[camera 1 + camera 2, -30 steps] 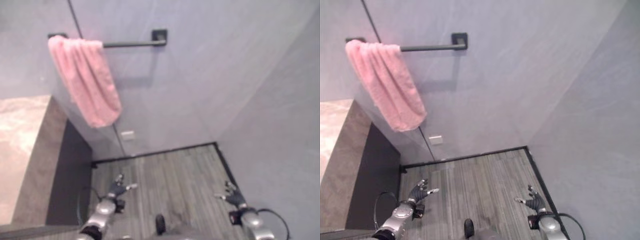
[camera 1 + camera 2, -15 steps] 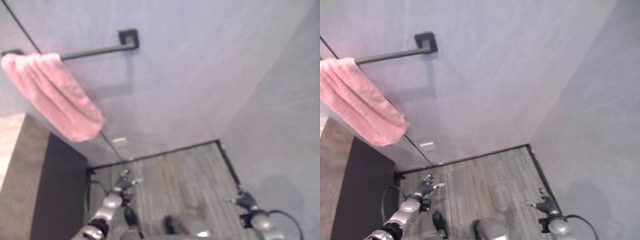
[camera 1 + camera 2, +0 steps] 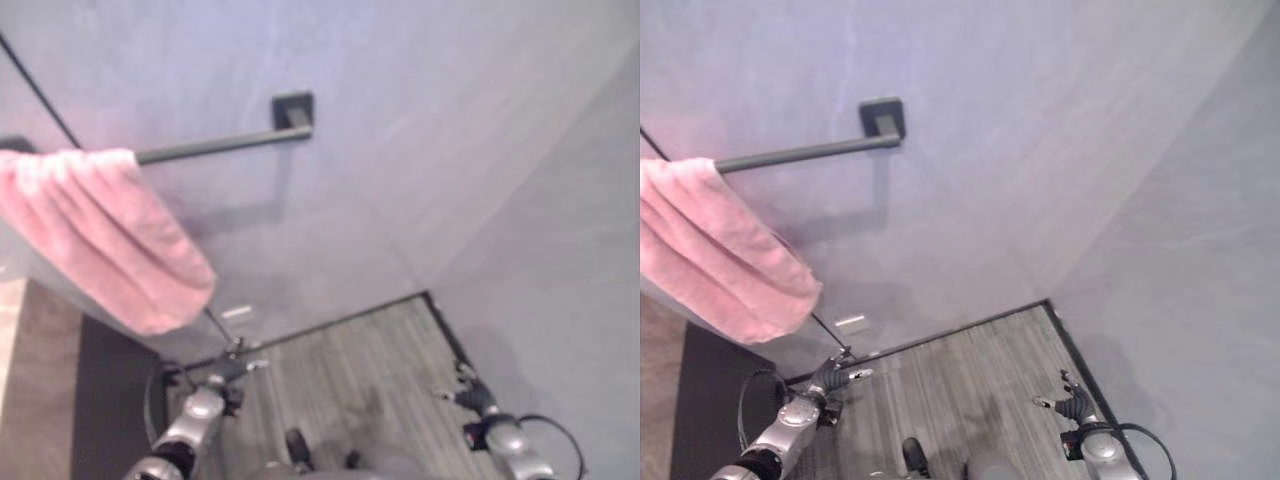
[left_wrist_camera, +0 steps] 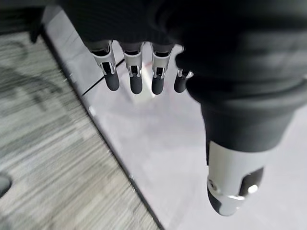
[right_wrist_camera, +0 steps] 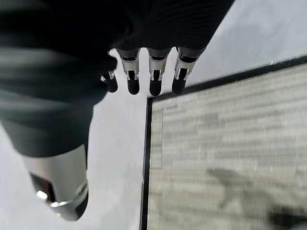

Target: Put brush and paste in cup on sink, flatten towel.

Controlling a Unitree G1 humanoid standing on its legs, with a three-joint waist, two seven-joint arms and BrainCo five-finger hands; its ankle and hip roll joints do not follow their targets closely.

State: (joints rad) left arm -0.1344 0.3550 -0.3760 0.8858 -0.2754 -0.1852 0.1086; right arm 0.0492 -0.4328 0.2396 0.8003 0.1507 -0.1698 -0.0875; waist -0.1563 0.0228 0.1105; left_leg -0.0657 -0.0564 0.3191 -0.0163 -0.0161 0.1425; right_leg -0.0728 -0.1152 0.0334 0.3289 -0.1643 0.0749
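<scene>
left eye view: towel (image 3: 110,235) well above left hand (image 3: 232,368)

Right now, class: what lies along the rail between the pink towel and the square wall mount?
Nothing: in the right eye view, the black rail runs bare from the pink towel to the wall mount.

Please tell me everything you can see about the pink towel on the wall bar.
The pink towel is soft, fluffy-looking cloth, bunched into a narrow, creased bundle instead of spread flat. It hangs over one end of the dark towel bar, the end away from the square wall mount, and droops slanting against the grey wall. Its rounded lower end hangs free. Neither hand touches it.
</scene>
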